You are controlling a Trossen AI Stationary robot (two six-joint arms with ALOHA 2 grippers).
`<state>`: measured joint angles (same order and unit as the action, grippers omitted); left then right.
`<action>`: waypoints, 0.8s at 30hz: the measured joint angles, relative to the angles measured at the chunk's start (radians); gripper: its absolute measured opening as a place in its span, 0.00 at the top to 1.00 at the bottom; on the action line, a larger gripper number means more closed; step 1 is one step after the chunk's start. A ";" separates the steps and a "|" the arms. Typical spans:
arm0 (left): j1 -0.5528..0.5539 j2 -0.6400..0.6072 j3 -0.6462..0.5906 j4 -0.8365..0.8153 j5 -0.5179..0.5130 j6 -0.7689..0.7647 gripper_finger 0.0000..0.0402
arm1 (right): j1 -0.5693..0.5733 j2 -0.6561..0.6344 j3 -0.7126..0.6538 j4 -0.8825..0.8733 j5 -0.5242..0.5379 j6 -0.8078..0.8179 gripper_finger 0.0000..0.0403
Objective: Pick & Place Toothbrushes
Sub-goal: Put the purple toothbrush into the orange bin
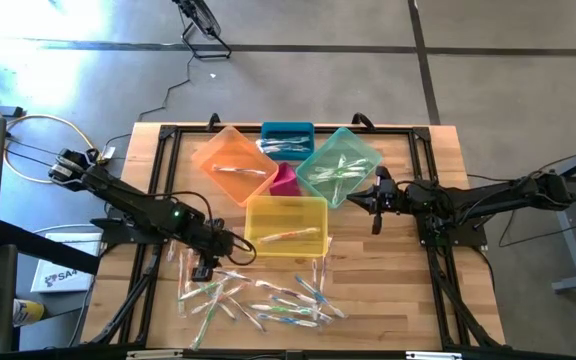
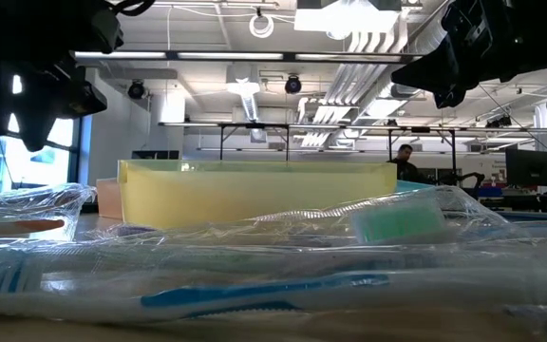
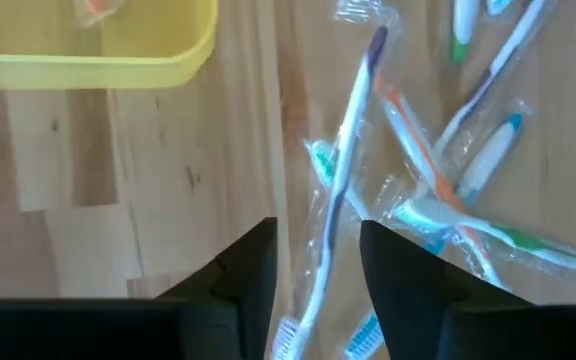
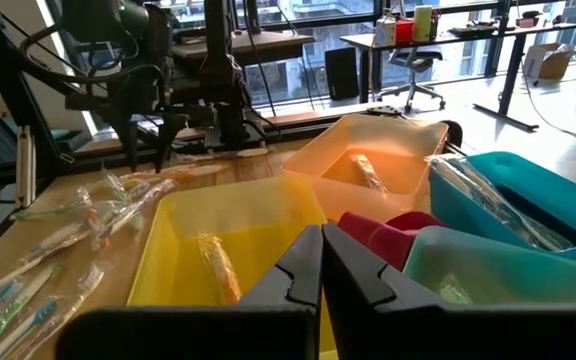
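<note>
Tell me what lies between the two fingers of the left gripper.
In the left wrist view, a wrapped purple-striped toothbrush runs through the gap between the left gripper's fingers, over bare wood.

Overhead, table-level, two wrist cameras

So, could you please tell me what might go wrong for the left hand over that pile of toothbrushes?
The left hand, open, straddles a purple-striped toothbrush whose wrapper overlaps an orange-accented toothbrush, so closing might drag both along. The wrappers look slick, so the brush could slip out. The yellow bin sits close by, and its rim could be clipped in transit.
</note>
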<state>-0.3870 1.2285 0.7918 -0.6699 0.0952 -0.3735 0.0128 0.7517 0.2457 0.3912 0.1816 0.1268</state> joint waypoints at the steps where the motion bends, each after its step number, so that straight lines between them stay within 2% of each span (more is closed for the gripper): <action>1: 0.000 0.000 0.000 0.000 0.000 -0.002 0.64 | 0.000 0.000 0.000 -0.001 0.002 0.000 0.99; 13: 0.000 0.000 0.000 0.016 -0.007 -0.006 0.64 | 0.000 0.000 0.000 -0.023 0.002 0.000 0.99; 17: 0.000 0.000 -0.001 0.010 0.026 0.016 0.64 | 0.000 0.000 0.000 -0.022 0.002 0.000 0.99; 24: -0.051 0.000 -0.055 0.016 0.022 0.021 0.64 | 0.000 0.000 0.000 -0.021 0.002 0.000 0.99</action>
<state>-0.4384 1.2285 0.7370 -0.6536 0.1170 -0.3522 0.0128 0.7521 0.2459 0.3701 0.1836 0.1268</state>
